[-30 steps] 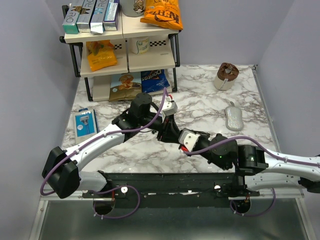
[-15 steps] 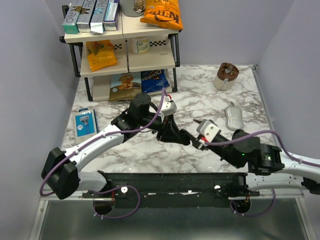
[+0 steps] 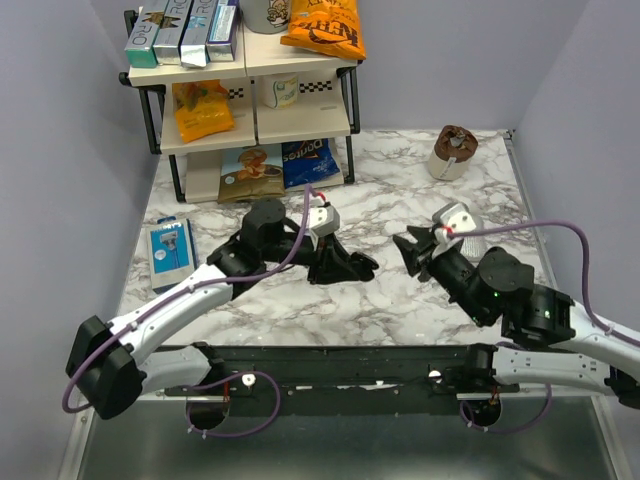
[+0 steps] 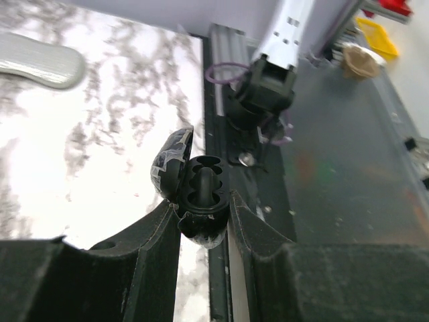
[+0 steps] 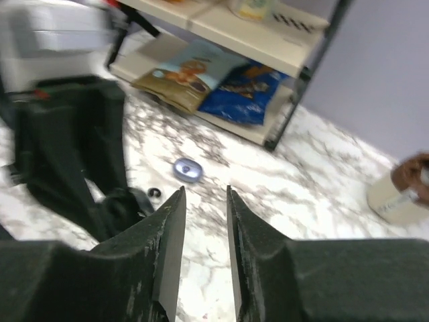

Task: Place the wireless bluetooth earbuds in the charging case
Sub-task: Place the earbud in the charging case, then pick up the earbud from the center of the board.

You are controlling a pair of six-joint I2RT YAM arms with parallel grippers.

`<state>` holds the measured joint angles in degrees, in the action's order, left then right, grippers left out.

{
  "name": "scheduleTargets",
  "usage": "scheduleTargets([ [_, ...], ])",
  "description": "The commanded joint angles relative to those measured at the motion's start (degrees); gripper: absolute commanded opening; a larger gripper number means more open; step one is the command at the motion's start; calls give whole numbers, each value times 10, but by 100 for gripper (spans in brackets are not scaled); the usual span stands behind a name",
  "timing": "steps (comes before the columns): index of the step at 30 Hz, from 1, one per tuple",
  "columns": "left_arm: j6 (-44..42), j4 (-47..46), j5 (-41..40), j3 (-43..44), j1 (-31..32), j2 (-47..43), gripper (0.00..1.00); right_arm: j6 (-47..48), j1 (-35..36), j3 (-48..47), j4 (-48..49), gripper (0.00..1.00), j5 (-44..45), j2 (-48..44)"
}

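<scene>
The charging case (image 4: 200, 201) is a small, glossy black, rounded shell. Its hinged lid (image 4: 171, 164) is swung open to the left, showing two dark moulded wells side by side. A dark stem shape sits in the wells, but the left wrist view cannot tell whether it is an earbud or part of the case. In the top view the case (image 3: 352, 266) sits just right of the frame's middle, lifted over the marble surface (image 3: 400, 200).

The left tool (image 4: 201, 213) is clenched on the lower half of the case, one finger pressed against each side of it, the open wells facing the camera.

The right tool (image 3: 412, 248) hangs right of centre in the top view, well apart from the case. In its own view the right tool's (image 5: 204, 194) fingers (image 5: 167, 235) are parted by a narrow gap with nothing between them, touching nothing.

Beyond those fingers, left of the frame's middle, what looks like a tiny black earbud (image 5: 155, 193) lies on the surface, ring-like from this angle. It lies just beside the blurred dark bulk of the left arm. A small lilac disc (image 5: 186, 169) lies near it, further up the frame.
</scene>
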<state>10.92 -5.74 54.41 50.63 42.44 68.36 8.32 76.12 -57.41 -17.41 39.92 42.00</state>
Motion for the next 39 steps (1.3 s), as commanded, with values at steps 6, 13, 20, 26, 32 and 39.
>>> scheduleTargets([
  [6, 31, -47, -315, -140, -7, -183, 0, -302, -255, 69, -27, 48, -218, 66],
  [13, 75, 46, -523, -193, -8, -313, 0, -356, -282, 68, 87, 47, -340, 248],
  [20, 77, 91, -575, -198, -8, -393, 0, -370, -304, 8, 144, 43, -433, 439],
  [26, 83, 111, -581, -210, -8, -428, 0, -364, -306, -59, 146, 46, -477, 553],
  [32, 75, 121, -592, -217, -8, -444, 0, -362, -309, -106, 127, 48, -483, 625],
  [39, 76, 119, -595, -218, -8, -443, 0, -403, -314, -125, 111, 46, -465, 664],
])
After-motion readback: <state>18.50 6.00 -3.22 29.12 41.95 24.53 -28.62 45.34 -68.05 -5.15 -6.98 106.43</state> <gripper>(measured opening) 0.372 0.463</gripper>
